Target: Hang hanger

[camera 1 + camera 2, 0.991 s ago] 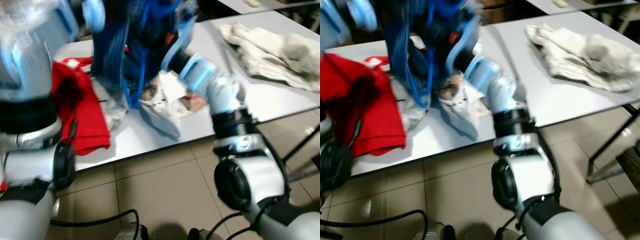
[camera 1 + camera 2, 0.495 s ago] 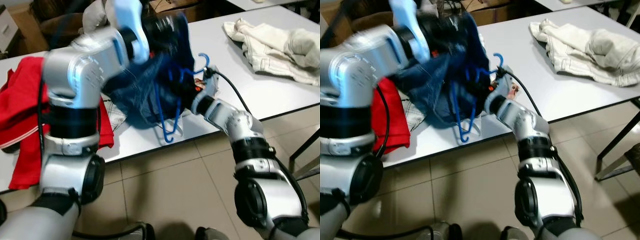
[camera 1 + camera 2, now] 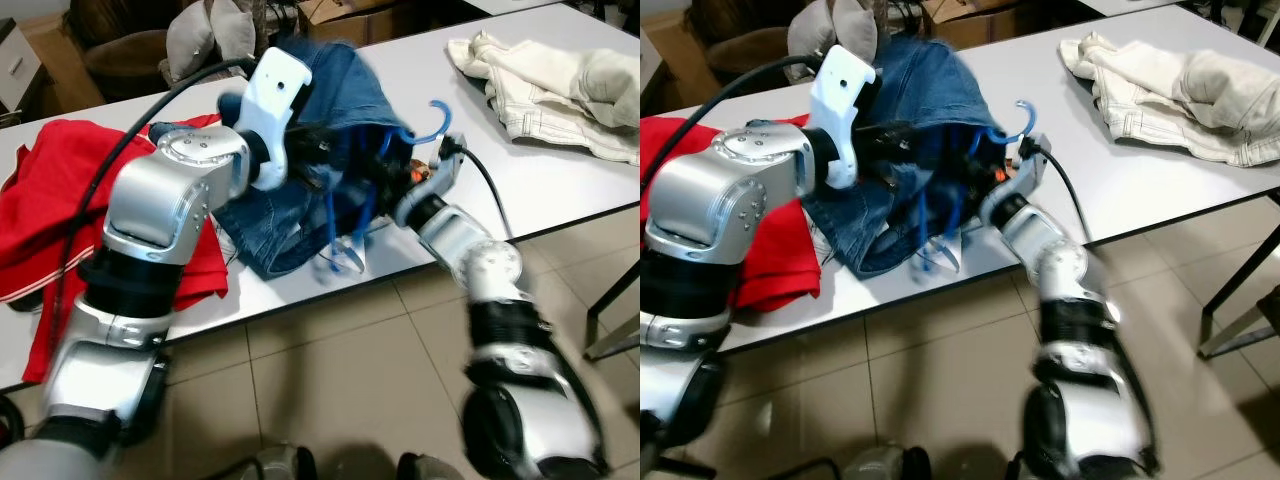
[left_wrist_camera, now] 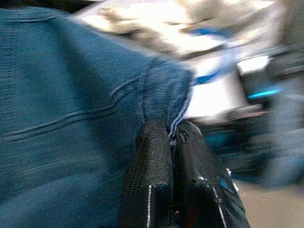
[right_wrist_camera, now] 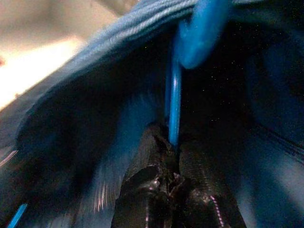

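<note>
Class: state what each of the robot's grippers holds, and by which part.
The left gripper pinches the blue denim garment at a stitched edge. The right gripper clamps a thin bar of the blue hanger inside the garment.

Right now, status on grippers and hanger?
Left gripper shut on jeans. Right gripper shut on blue hanger, inside the jeans over the table. Red cloth and white trousers lie to either side.
</note>
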`<state>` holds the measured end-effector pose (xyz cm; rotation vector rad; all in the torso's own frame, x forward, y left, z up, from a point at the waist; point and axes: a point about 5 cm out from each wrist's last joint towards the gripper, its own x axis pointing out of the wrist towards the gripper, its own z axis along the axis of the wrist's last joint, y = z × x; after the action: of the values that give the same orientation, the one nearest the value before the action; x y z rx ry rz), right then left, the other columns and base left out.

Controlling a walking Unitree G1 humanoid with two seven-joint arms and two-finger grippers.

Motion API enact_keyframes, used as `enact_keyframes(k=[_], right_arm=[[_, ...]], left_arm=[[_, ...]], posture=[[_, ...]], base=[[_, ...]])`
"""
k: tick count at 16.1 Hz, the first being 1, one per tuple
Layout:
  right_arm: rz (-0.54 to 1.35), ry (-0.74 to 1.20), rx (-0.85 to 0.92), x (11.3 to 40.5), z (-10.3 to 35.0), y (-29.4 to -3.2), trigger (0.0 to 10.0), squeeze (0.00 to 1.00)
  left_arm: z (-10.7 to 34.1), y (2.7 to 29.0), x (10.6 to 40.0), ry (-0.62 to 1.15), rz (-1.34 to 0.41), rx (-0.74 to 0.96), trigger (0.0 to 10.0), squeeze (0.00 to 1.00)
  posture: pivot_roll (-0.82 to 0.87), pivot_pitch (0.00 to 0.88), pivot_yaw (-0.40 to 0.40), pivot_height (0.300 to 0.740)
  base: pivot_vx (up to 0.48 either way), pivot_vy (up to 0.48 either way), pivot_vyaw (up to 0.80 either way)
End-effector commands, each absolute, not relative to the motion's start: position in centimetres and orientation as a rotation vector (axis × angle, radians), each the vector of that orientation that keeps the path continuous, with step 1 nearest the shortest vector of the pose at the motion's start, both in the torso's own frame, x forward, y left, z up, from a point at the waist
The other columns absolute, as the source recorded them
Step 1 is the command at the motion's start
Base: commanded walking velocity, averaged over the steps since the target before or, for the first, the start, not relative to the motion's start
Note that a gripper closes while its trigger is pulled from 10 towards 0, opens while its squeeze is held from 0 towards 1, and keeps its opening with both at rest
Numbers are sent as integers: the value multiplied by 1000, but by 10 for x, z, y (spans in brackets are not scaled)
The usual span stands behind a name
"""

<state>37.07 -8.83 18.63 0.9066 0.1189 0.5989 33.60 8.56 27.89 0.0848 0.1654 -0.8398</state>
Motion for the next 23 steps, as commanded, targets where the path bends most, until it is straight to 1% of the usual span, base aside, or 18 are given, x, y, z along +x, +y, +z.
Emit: enact_keyframes(k=[1, 2, 4, 5, 7, 9, 10, 11, 12, 13, 14, 16, 17, 19, 20, 22, 23], right_arm=[[587, 116, 979, 377, 187, -73, 10000, 0], [578, 145, 1021, 380, 183, -56, 10000, 0], [562, 156, 1039, 382, 184, -42, 10000, 0], [536, 156, 1097, 384, 190, -30, 10000, 0], [501, 148, 1197, 387, 196, -21, 10000, 0], [448, 133, 1268, 390, 197, -21, 10000, 0], [439, 120, 1279, 391, 197, -23, 10000, 0], [440, 117, 1278, 391, 198, -24, 10000, 0], [464, 111, 1266, 390, 199, -23, 10000, 0], [546, 119, 1097, 384, 197, -19, 10000, 0], [635, 174, 863, 369, 184, -20, 10000, 0], [682, 217, 756, 358, 176, -25, 10000, 0], [717, 265, 669, 343, 168, -32, 10000, 0], [709, 308, 609, 323, 161, -40, 10000, 0], [691, 315, 616, 319, 160, -42, 10000, 0], [690, 323, 621, 300, 161, -50, 10000, 0], [669, 314, 632, 297, 163, -55, 10000, 0]], left_arm=[[294, 82, 333, 151, -883, -40, 118, 0], [305, 73, 334, 141, -904, -155, 0, 0], [315, 63, 335, 135, -921, -238, 0, 0], [324, 51, 333, 143, -945, -301, 0, 0], [337, 37, 328, 168, -989, -391, 0, 0], [344, 31, 325, 197, -1006, -451, 0, 0], [342, 37, 326, 166, -964, -295, 0, 0], [341, 38, 326, 159, -953, -247, 0, 0], [335, 45, 330, 143, -899, -150, 0, 0], [319, 64, 342, 108, -755, 36, 0, 0], [311, 91, 359, 109, -583, -12, 0, 0], [310, 100, 365, 122, -510, -99, 0, 0], [309, 96, 364, 128, -524, -128, 0, 0], [303, 83, 364, 116, -564, -143, 0, 0], [301, 81, 365, 112, -562, -143, 0, 0], [294, 80, 372, 106, -521, -161, 0, 0], [294, 80, 374, 103, -514, -163, 0, 0]], posture=[[-11, 106, 169, 740], [20, 111, 163, 740], [39, 113, 163, 740], [52, 113, 170, 740], [65, 110, 190, 740], [73, 107, 201, 740], [83, 103, 208, 740], [83, 103, 208, 740], [84, 99, 212, 740], [76, 101, 212, 740], [46, 104, 207, 740], [26, 104, 200, 740], [9, 103, 198, 740], [-36, 94, 195, 740], [-46, 91, 193, 740], [-72, 83, 194, 740], [-83, 79, 193, 740]], base=[[0, 0, 0], [0, 0, 0], [0, 0, 0], [0, 0, 0], [0, 0, 0], [0, 0, 0], [0, 0, 0], [0, 0, 0], [0, 0, 0], [0, 0, 0], [0, 0, 0], [0, 0, 0], [0, 0, 0], [0, 0, 0], [0, 0, 0], [0, 0, 0], [0, 0, 0]])
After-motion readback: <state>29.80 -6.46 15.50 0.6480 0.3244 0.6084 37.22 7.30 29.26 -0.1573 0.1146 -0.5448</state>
